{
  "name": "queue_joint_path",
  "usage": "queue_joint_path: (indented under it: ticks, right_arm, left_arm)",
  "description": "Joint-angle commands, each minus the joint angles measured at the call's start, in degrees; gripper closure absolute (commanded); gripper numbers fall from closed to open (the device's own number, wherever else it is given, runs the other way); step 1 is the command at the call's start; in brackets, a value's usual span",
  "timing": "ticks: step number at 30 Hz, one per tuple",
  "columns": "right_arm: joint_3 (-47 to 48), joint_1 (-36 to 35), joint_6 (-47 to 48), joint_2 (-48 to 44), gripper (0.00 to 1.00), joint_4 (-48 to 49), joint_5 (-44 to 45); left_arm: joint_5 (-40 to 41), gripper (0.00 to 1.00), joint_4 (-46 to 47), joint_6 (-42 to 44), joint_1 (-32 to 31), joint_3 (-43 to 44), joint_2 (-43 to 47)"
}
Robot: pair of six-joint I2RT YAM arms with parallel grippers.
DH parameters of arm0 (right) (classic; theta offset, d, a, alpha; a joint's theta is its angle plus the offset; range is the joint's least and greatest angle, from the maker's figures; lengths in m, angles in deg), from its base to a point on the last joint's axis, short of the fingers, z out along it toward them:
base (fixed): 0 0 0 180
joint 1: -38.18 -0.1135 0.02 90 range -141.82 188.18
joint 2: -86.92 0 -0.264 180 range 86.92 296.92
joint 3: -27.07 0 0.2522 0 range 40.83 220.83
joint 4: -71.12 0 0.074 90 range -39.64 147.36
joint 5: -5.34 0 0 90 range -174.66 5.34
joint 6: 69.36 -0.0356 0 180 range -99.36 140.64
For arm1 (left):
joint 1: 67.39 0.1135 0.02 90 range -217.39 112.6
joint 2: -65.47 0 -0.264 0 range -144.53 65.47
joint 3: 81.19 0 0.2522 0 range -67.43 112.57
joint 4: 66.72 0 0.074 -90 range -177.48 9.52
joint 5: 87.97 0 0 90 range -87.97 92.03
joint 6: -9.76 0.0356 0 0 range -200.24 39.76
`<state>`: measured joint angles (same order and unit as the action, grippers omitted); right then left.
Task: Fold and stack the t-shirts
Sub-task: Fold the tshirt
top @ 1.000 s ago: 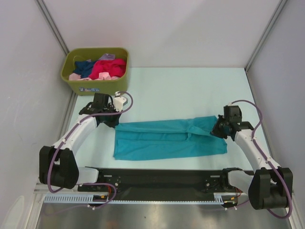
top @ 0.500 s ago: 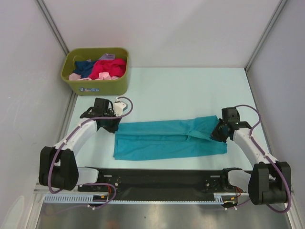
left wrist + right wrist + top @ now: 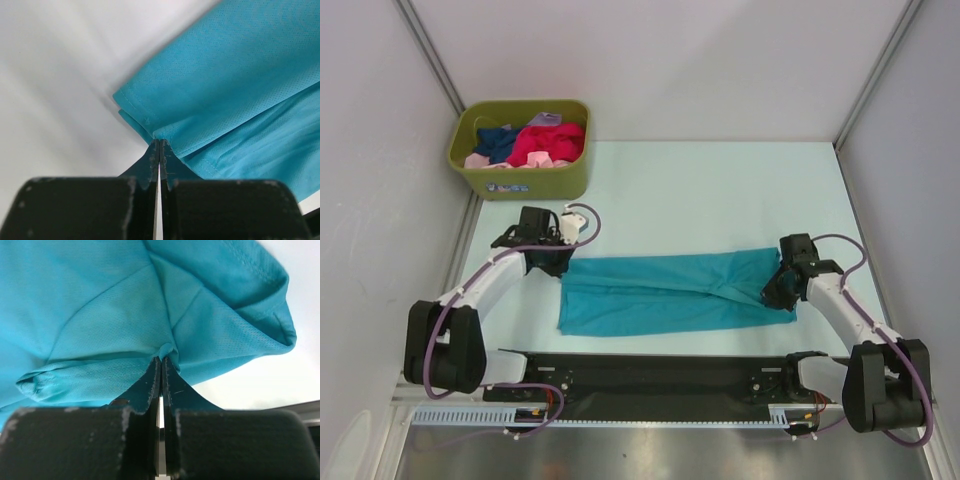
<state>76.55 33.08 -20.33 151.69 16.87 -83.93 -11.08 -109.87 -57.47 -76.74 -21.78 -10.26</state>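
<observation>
The teal-blue t-shirt lies on the table as a long band, folded lengthwise. My left gripper is shut on its far left corner, seen in the left wrist view pinching the hemmed edge. My right gripper is shut on a bunched fold at the shirt's right end, seen in the right wrist view with cloth draped over the tips. More shirts, magenta-red, navy and pale pink, lie in the bin.
An olive-green plastic bin stands at the far left corner of the table. White walls close in the left, back and right sides. A black rail with the arm bases runs along the near edge.
My right gripper has moved toward the near side with the shirt's right end, folding that end over. My left gripper has shifted slightly nearer, holding its corner.
</observation>
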Motion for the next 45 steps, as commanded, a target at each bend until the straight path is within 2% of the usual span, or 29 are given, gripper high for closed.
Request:
queue_joint_path:
  ticks: [1,4,8,9,10,11,13,17,19,21,26,31,33,34,35,36,39,45]
  right_arm:
    - [-0.5,-0.4,-1.9,1.1,0.99,0.9,1.4]
    - [-0.1,-0.2,-1.2,2.2,0.95,1.4,2.5]
    - [0.0,-0.1,-1.3,3.7,0.69,0.9,2.4]
    - [0.2,-0.3,-1.5,3.5,0.57,-0.4,3.2]
    - [0.6,-0.3,-1.4,3.2,0.54,-1.3,3.8]
    - [1.1,-0.2,-1.5,1.9,0.52,-2.5,4.6]
    - [3.2,-0.3,-1.6,-0.8,0.5,-4.9,5.4]
    - [9.9,-5.2,-0.2,-6.0,0.5,-7.0,10.4]
    - [10.8,-9.4,4.3,-5.6,0.44,-1.8,8.5]
    - [10.9,-12.1,7.5,-0.7,0.42,4.6,1.6]
    - [18.7,-16.2,12.9,13.3,0.41,6.8,-3.9]
    - [22.2,-20.0,14.4,23.2,0.42,5.2,-2.9]
    - [22.2,-20.2,13.9,25.2,0.51,4.7,-4.3]
    - [22.5,-20.3,13.6,25.9,0.6,3.8,-4.3]
    - [22.5,-21.0,13.3,26.3,0.73,1.6,-3.7]
    - [22.5,-21.8,12.5,25.9,0.78,0.3,-3.1]
    - [21.2,-26.2,10.2,22.2,0.79,-2.8,-1.2]
    - [16.0,-32.9,5.1,20.5,0.78,-4.9,-3.1]
  left_arm:
    - [0.7,1.0,2.0,1.9,0.6,0.5,-0.3]
    - [0.5,1.0,1.7,3.5,0.6,-1.4,-0.1]
    - [-0.4,0.98,0.6,5.4,0.6,-2.1,-0.6]
    - [-1.2,0.92,-1.4,5.8,0.6,-1.9,-0.7]
    - [-2.2,0.68,-3.2,6.5,0.6,-0.9,-0.9]
    - [-3.8,0.56,-5.1,8.5,0.5,-0.2,-0.8]
    - [-6.4,0.42,-11.3,10.5,0.6,1.6,0.6]
    - [-9.0,0.38,-20.6,18.1,1.0,6.1,4.9]
    - [-9.3,0.37,-20.5,18.1,1.0,8.0,6.3]
    - [-9.3,0.37,-16.2,14.1,0.9,8.3,5.7]
    - [-10.2,0.38,-12.8,7.4,-1.7,9.9,1.1]
    - [-10.4,0.38,-10.4,5.6,-2.0,9.3,1.4]
    - [-10.1,0.38,-10.3,5.7,-2.0,8.8,1.5]
    - [-9.8,0.38,-10.4,5.8,-2.0,8.7,1.5]
    - [-9.1,0.38,-10.4,5.9,-2.0,8.6,1.5]
    - [-9.0,0.38,-10.6,6.1,-2.0,8.4,1.8]
    - [-8.5,0.38,-10.5,6.8,-2.0,7.7,2.7]
    - [-8.2,0.38,-10.0,6.9,-2.0,7.9,2.2]
